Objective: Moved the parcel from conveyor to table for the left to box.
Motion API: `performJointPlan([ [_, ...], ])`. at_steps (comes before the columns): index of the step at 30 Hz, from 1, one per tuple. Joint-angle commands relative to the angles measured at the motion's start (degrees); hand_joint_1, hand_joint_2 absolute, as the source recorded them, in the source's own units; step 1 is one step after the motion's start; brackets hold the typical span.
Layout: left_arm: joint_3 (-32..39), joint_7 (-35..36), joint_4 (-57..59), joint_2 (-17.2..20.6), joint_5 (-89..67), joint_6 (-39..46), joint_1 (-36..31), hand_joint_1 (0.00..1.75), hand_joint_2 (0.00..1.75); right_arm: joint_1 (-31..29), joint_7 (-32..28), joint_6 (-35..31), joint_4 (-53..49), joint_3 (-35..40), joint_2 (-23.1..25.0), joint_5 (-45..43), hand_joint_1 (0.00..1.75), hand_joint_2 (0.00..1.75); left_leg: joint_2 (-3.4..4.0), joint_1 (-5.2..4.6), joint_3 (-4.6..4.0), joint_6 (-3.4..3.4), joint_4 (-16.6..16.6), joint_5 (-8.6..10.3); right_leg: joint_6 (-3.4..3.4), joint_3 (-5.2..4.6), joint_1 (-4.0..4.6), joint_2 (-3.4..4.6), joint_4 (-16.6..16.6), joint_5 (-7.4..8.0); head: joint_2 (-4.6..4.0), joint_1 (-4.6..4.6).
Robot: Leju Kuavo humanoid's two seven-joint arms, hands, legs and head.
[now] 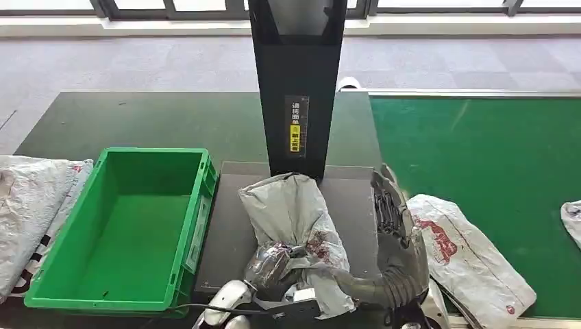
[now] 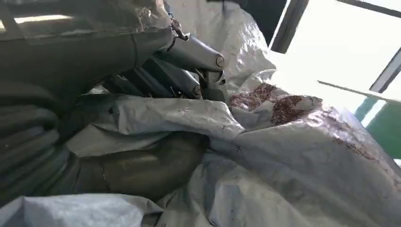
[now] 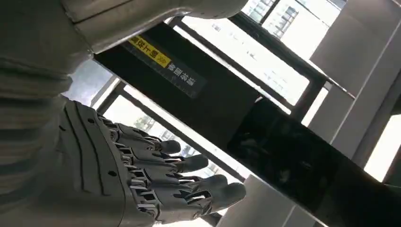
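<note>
Head view is showing the grey parcel (image 1: 296,226) lying crumpled on the dark pad (image 1: 229,226) at the foot of the black post (image 1: 296,89), and the left hand (image 1: 270,264) is sitting on the parcel's near end with its fingers sinking into the plastic; in the left wrist view the fingers (image 2: 189,71) are curling over a fold of the bag (image 2: 283,156), so the hand is looking clamped on it. The right hand (image 1: 392,219) is hanging just beside the parcel on its far side from the left hand, with its fingers (image 3: 189,184) lying apart and holding nothing, the post rising beyond them. Beyond the left hand, away from the right one, the green crate (image 1: 120,226) is standing with its mouth up, just beside the pad. My judgement is that the grip is taking only loose film, so the bag could be sliding out or sagging during the carry, and a drooping tail could be catching on the crate's near wall; the post is also standing close enough to snag it. Counting: one parcel in hand, one crate, one post, one more bag (image 1: 466,253) lying on the green conveyor (image 1: 493,144) beyond the right hand, another bag's edge (image 1: 572,219) farther along, and white sacks (image 1: 31,212) beyond the crate.
</note>
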Motion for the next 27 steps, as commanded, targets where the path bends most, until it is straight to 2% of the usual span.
performJointPlan([
  [1,11.36,-6.04,-26.86,0.28,8.28,6.42,10.41,1.75,1.75,2.1,0.3,-0.84,-1.73,-3.76,1.85,1.82,0.0,1.75,0.12,0.02,-0.19,0.02,0.02,0.06,-0.02,-0.22,0.03,0.24,-0.02,0.13,0.0,-0.02],
  [2,14.15,-6.86,-34.33,0.64,8.8,6.87,12.88,1.75,1.75,2.75,0.3,-1.25,-2.3,-3.63,1.11,1.32,0.0,1.75,0.1,0.02,-0.19,0.01,0.05,0.02,-0.02,-0.22,0.03,0.19,0.03,0.08,0.0,0.0],
  [4,16.77,-7.87,-41.89,1.39,9.97,5.03,15.58,1.75,1.75,3.18,0.3,-2.05,-2.71,-3.29,0.04,0.39,0.0,1.75,0.15,0.02,-0.25,0.0,0.09,-0.03,-0.02,-0.3,0.03,0.22,0.11,0.04,0.0,-0.02],
  [10,19.59,-12.12,-47.15,0.97,10.96,8.67,19.04,1.75,1.75,4.45,0.3,-3.55,-3.2,-4.41,0.2,0.08,0.0,1.75,0.12,0.05,-0.23,0.0,-0.04,0.02,-0.02,-0.3,0.06,0.24,-0.04,0.04,0.0,-0.02],
  [14,19.4,-14.62,-46.26,2.15,13.22,11.48,18.87,1.75,1.75,5.74,0.3,-6.45,-3.98,-5.74,0.84,0.6,0.0,1.75,0.1,0.0,-0.28,0.0,-0.03,0.01,-0.03,-0.34,0.01,0.15,0.01,-0.02,0.0,-0.02],
  [15,16.99,-14.62,-46.3,4.39,16.65,13.64,17.64,1.75,1.75,6.99,0.3,-9.51,-4.24,-5.84,0.97,1.32,0.0,1.75,0.02,0.0,-0.24,0.01,-0.11,0.08,-0.03,-0.28,0.01,0.12,-0.08,0.03,0.0,-0.02],
  [17,15.95,-14.62,-45.93,6.15,21.55,14.75,16.02,1.75,1.75,9.07,0.3,-13.61,-4.74,-4.46,0.1,1.59,0.0,1.75,-0.09,0.0,-0.29,0.0,-0.06,0.05,-0.03,-0.29,0.0,-0.04,-0.02,-0.04,0.0,-0.02],
  [18,19.22,-14.53,-45.15,5.53,23.82,14.86,15.12,1.75,1.75,10.5,0.3,-15.85,-5.24,-3.08,-0.75,1.41,0.0,1.75,-0.19,0.02,-0.28,-0.01,-0.12,0.11,-0.05,-0.24,0.02,-0.11,-0.09,0.0,0.0,-0.02],
  [23,19.22,-14.53,-45.15,5.53,23.82,14.86,15.12,1.75,1.75,10.5,0.3,-15.85,-5.24,-3.08,-0.75,1.41,0.0,1.75,-0.19,0.02,-0.28,-0.01,-0.12,0.11,-0.05,-0.24,0.02,-0.11,-0.09,0.0,0.0,-0.02],
  [25,21.09,-14.62,-44.36,5.78,25.1,13.78,14.35,1.75,1.75,10.92,0.3,-16.98,-5.17,-2.08,-1.21,1.35,0.0,1.75,-0.14,0.02,-0.28,-0.01,-0.06,0.06,-0.04,-0.26,0.02,-0.1,-0.04,-0.05,0.0,-0.02],
  [26,23.87,-14.62,-43.89,4.49,25.86,14.18,14.06,1.75,1.75,10.94,0.3,-18.57,-4.42,-1.23,-1.89,1.05,0.0,1.75,-0.18,0.03,-0.28,-0.01,-0.1,0.09,-0.05,-0.24,0.03,-0.11,-0.08,-0.02,0.0,-0.02],
  [27,30.17,-12.06,-37.78,3.03,30.58,8.12,12.93,1.75,1.75,10.9,0.3,-22.29,-2.31,1.16,-4.54,-1.02,0.0,1.75,-0.18,0.03,-0.26,-0.01,-0.1,0.08,-0.05,-0.22,0.03,-0.12,-0.08,-0.03,0.0,-0.02],
])
